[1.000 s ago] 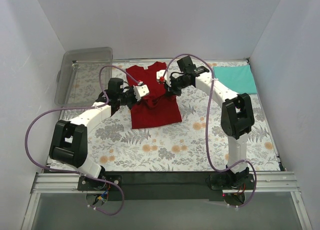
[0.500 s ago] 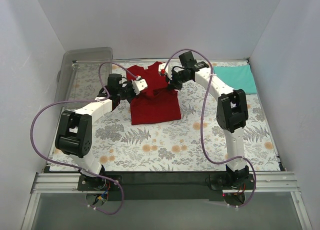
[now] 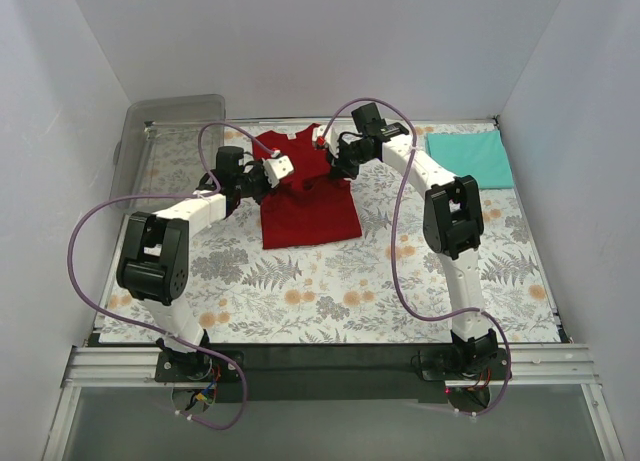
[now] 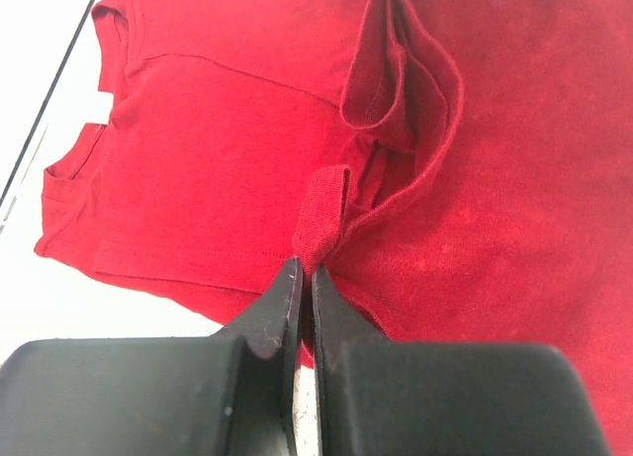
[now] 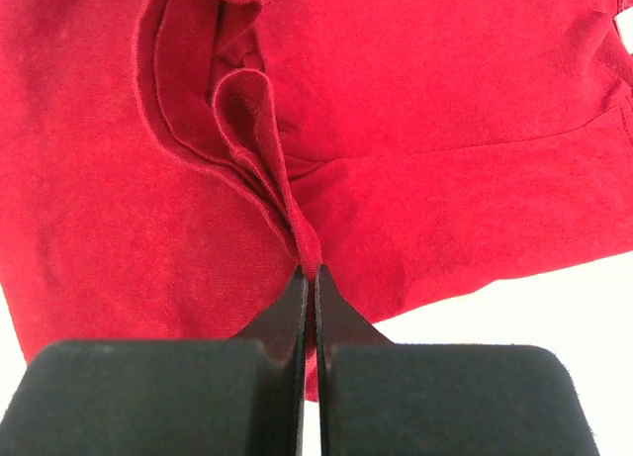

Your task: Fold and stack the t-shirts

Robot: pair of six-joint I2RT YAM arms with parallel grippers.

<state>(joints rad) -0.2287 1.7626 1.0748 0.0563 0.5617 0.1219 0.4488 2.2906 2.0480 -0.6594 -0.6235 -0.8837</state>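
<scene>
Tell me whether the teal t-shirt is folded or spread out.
Folded: the teal t-shirt lies flat as a compact rectangle in the far right corner, with no sleeves or collar showing.

Our left arm stretches toward one o'clock, our right toward eleven. Left gripper [image 4: 305, 268] and right gripper [image 5: 310, 273] sit close together, each pinched tight on the red shirt [image 3: 305, 216].

Red shirt [image 3: 308, 209]: top partly hidden behind left pincer [image 3: 281, 168] and right pincer [image 3: 323, 144] from above; cut off at wrist views' edges.
Grip: pinched cloth ends hidden between the jaws.
</scene>
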